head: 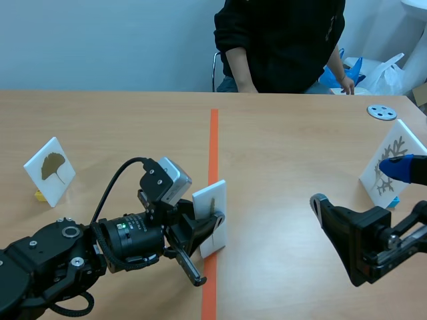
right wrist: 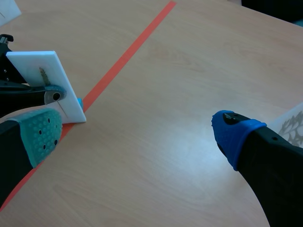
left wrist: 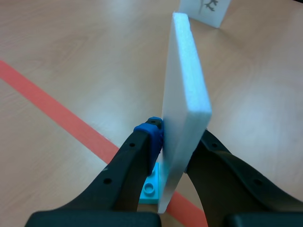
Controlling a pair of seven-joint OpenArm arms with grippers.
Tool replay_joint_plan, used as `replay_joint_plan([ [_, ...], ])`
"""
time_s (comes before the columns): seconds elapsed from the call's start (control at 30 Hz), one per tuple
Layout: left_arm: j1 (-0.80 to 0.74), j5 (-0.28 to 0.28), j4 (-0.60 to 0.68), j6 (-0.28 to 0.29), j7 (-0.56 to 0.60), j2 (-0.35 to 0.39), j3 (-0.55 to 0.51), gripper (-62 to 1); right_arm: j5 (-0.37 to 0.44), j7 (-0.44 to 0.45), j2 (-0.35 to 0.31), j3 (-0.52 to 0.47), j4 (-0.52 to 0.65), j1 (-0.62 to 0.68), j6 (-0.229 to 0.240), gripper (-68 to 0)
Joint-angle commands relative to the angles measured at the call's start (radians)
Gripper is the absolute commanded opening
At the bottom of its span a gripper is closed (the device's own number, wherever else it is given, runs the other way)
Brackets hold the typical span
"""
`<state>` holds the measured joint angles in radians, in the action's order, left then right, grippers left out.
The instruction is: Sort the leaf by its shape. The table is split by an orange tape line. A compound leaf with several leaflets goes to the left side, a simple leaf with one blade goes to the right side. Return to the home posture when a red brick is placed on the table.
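Tabletop (head: 287, 153); leaf card (left wrist: 187, 85) upright, pinched in L hand (left wrist: 179, 135)

Frontal overview across table (head: 300, 153), close wrist views sharing white card (left wrist: 184, 94)

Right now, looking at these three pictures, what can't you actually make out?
The leaf on the card held by the left gripper: edge-on in the left wrist view, steeply slanted in the other two, so its shape cannot be told.
The leaf on the right-hand card: in the scene view a blue pad of the right gripper covers part; both wrist views cut it off.
The person: the scene view's top edge cuts off everything above the shoulders.
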<state>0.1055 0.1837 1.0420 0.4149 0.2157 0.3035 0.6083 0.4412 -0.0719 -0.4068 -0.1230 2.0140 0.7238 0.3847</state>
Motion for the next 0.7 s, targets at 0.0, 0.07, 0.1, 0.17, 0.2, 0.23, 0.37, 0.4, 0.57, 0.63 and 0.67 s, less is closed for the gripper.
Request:
replay_joint_plan([
  [0.0, 0.006, 0.028, 0.062, 0.029, 0.002, 0.015, -0.003, -55.8, 0.008, 0.019, 0.0, -0.013, 0.008, -0.009, -0.003, 0.4],
  [0.07, -0.01, 0.069, 0.114, 0.063, -0.016, 0.034, -0.011, -55.8, 0.008, 0.019, 0.0, -0.013, 0.008, -0.009, -0.003, 0.4],
  [0.1, -0.022, 0.088, 0.145, 0.074, -0.035, 0.044, -0.021, -55.8, 0.008, 0.019, 0.0, -0.014, 0.008, -0.009, -0.003, 0.4],
  [0.17, -0.052, 0.108, 0.215, 0.076, -0.068, 0.059, -0.053, -55.8, 0.008, 0.019, 0.0, -0.014, 0.008, -0.009, -0.003, 0.4],
  [0.2, -0.07, 0.113, 0.25, 0.076, -0.087, 0.066, -0.073, -55.8, 0.008, 0.019, 0.0, -0.014, 0.008, -0.009, -0.003, 0.4],
  [0.23, -0.09, 0.113, 0.285, 0.076, -0.105, 0.071, -0.1, -55.8, 0.008, 0.019, 0.0, -0.014, 0.008, -0.009, -0.003, 0.4],
  [0.37, -0.189, 0.114, 0.422, 0.075, -0.184, 0.08, -0.233, -55.8, 0.008, 0.019, 0.0, -0.015, 0.008, -0.009, -0.003, 0.4],
  [0.4, -0.217, 0.122, 0.45, 0.075, -0.203, 0.08, -0.271, -55.8, 0.008, 0.019, 0.0, -0.016, 0.008, -0.009, -0.003, 0.4],
  [0.57, -0.365, 0.173, 0.547, 0.069, -0.237, 0.079, -0.454, -55.8, 0.008, 0.019, 0.0, -0.034, 0.008, -0.009, -0.003, 0.4],
  [0.63, -0.423, 0.173, 0.568, 0.069, -0.237, 0.078, -0.525, -55.8, 0.008, 0.019, 0.0, -0.046, 0.008, -0.009, -0.003, 0.4],
  [0.67, -0.447, 0.173, 0.575, 0.068, -0.236, 0.076, -0.559, -55.8, 0.008, 0.019, 0.0, -0.052, 0.008, -0.01, -0.003, 0.4],
])
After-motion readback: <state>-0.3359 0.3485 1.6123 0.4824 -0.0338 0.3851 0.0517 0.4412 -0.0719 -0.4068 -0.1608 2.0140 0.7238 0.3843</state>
